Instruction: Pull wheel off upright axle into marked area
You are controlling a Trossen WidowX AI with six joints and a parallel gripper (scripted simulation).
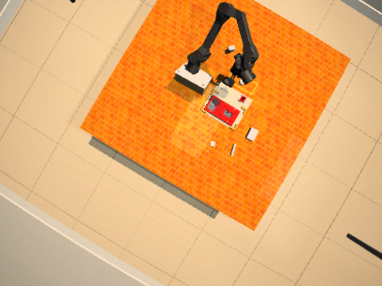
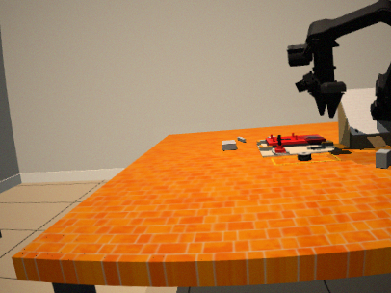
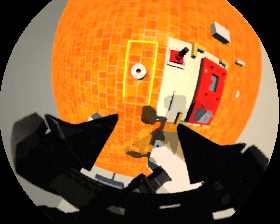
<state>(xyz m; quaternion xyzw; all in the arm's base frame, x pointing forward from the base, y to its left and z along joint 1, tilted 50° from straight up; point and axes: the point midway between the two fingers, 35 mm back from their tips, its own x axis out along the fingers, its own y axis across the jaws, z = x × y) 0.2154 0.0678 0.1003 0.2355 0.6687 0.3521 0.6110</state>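
The wheel (image 2: 304, 156) (image 3: 133, 71), a small ring with a dark centre hole, lies flat on the table inside the yellow outline of the marked area (image 2: 289, 164) (image 3: 143, 42). It is clear of the outline's lines in the wrist view. The upright black axle (image 2: 279, 142) (image 3: 184, 51) stands bare on its red base (image 2: 279, 149) (image 3: 175, 57), beside the marked area. My gripper (image 2: 326, 116) (image 3: 148, 121) is open and empty, its fingers wide apart. It hangs well above the table and the wheel, touching nothing.
A cream board (image 1: 229, 92) (image 3: 172, 75) beside the marked area carries the axle base and a red panel (image 1: 221, 113) (image 3: 212, 97). A pale block (image 1: 252, 134) (image 2: 229, 146) (image 3: 220, 33) lies beyond it. A grey block (image 1: 230, 48) (image 2: 383, 159) stands on the opposite side.
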